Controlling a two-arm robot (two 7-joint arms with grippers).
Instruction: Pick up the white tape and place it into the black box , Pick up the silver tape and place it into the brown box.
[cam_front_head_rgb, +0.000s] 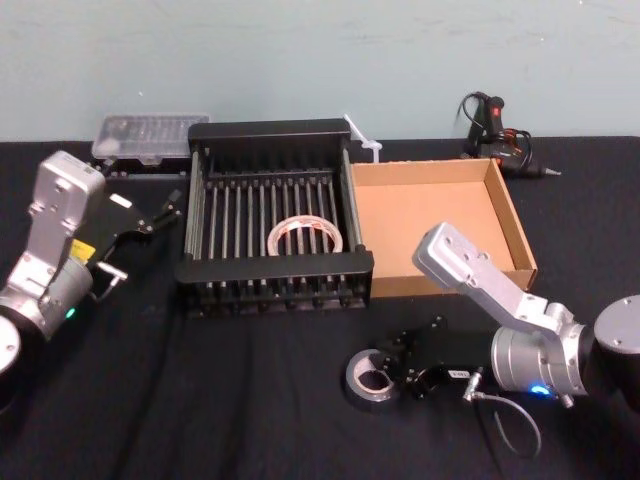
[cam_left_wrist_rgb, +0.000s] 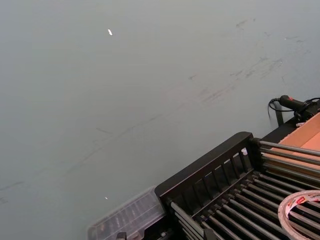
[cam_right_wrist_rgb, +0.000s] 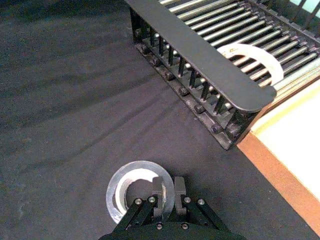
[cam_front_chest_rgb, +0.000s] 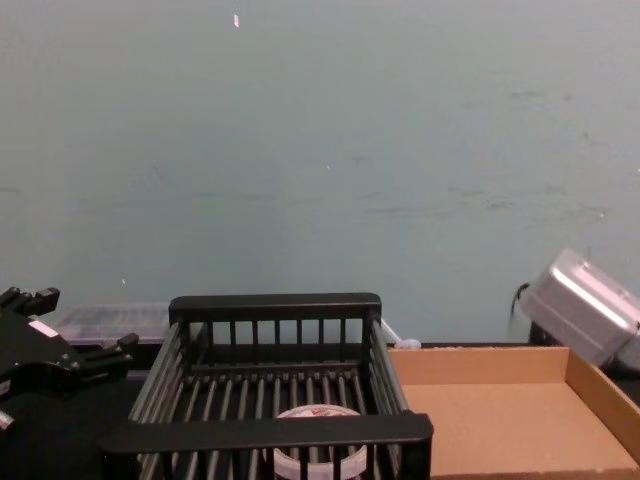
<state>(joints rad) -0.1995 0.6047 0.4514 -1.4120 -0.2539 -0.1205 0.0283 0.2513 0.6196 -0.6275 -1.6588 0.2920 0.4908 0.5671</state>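
The silver tape (cam_front_head_rgb: 368, 378) lies flat on the black cloth in front of the boxes. My right gripper (cam_front_head_rgb: 405, 375) is down on it, and in the right wrist view the gripper (cam_right_wrist_rgb: 169, 187) is shut on the near wall of the silver tape (cam_right_wrist_rgb: 117, 185), one finger inside the ring and one outside. The white tape (cam_front_head_rgb: 305, 237) lies flat on the bars inside the black box (cam_front_head_rgb: 270, 130). The brown box (cam_front_head_rgb: 520, 230) stands empty just right of the black one. My left gripper (cam_front_head_rgb: 140, 235) hangs open to the left of the black box, holding nothing.
A clear plastic case (cam_front_head_rgb: 150, 135) lies behind the black box at the back left. A black and red hand tool (cam_front_head_rgb: 495, 130) lies behind the brown box. Bare black cloth stretches across the front left of the table.
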